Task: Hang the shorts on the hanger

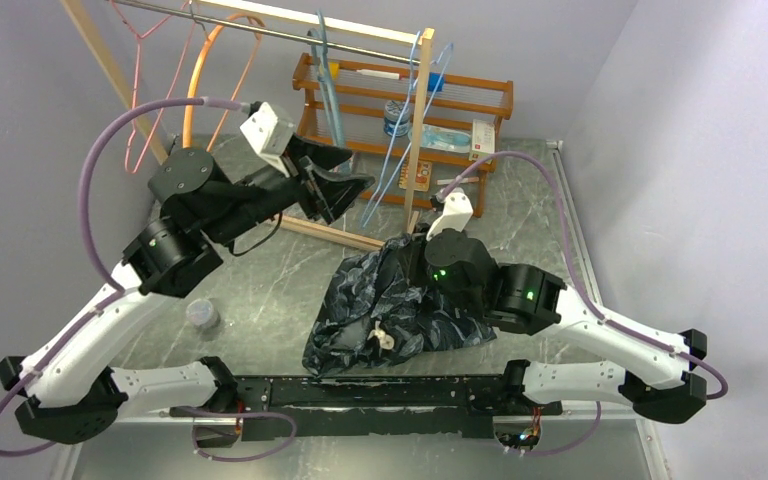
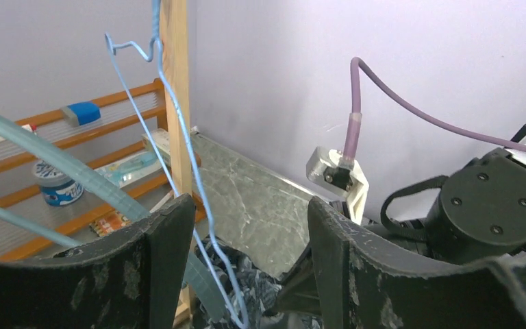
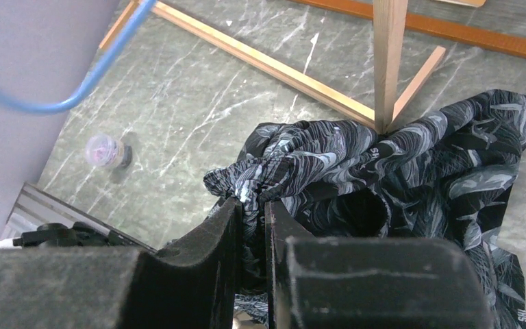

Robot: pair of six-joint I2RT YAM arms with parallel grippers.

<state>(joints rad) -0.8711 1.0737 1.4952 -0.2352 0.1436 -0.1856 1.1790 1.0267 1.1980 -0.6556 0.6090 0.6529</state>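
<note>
The table (image 1: 260, 290) carries a wooden rack (image 1: 421, 120) at its far side. The shorts (image 1: 390, 300) lie bunched near the middle, touching the foot of the rack's post. The right gripper (image 3: 252, 205) is pinched tight on a fold of their far edge. The left gripper (image 2: 246, 212), raised, has its jaws spread wide. The hanger (image 2: 154, 140) hangs beside the post, and its wire runs between those jaws in the wrist view.

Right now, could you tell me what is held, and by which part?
The right gripper pinches a bunched fold of the shorts; the left gripper holds nothing.
</note>
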